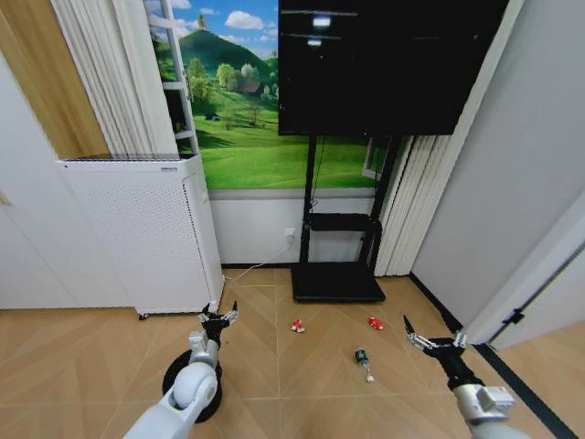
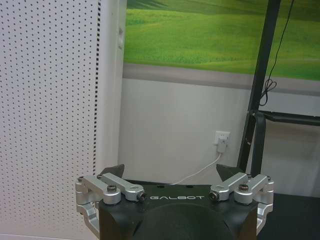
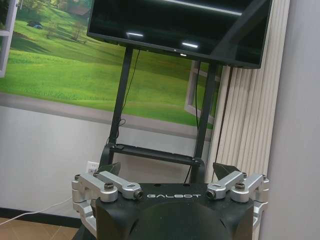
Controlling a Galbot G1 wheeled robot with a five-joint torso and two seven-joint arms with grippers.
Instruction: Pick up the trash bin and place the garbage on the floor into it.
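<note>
two pincers held apart above the floor, bin under the left arm

the left pincer point(image 1: 219, 316) is seen at the near left, raised above the floor point(image 1: 302, 375), with its fingers spread apart and nothing between them. in the left wrist view the left pincer point(image 2: 170, 172) is pointed toward a white perforated cabinet point(image 2: 50, 110) and a wall socket point(image 2: 222, 138) with a white cable plugged in.

the trash bin point(image 1: 176, 375) is found on the floor at the near left, directly beneath the left forearm, which hides most of it; only its dark round rim is shown on either side of the arm.

the right pincer point(image 1: 434, 338) is held at the near right, also open wide and empty. in the right wrist view the right pincer point(image 3: 167, 172) is faced toward the tv stand point(image 3: 150, 152) and the black screen point(image 3: 180, 25) above it.

the garbage is scattered on the floor between the two arms, nearer than the flat black stand base point(image 1: 336, 283). a red-and-white bit point(image 1: 298, 326) lies to the left, a small red bit point(image 1: 375, 323) lies to the right, and a small green bottle point(image 1: 363, 361) is laid nearer, between them and just left of the right pincer. all three pieces are apart from each other and from both pincers.
</note>
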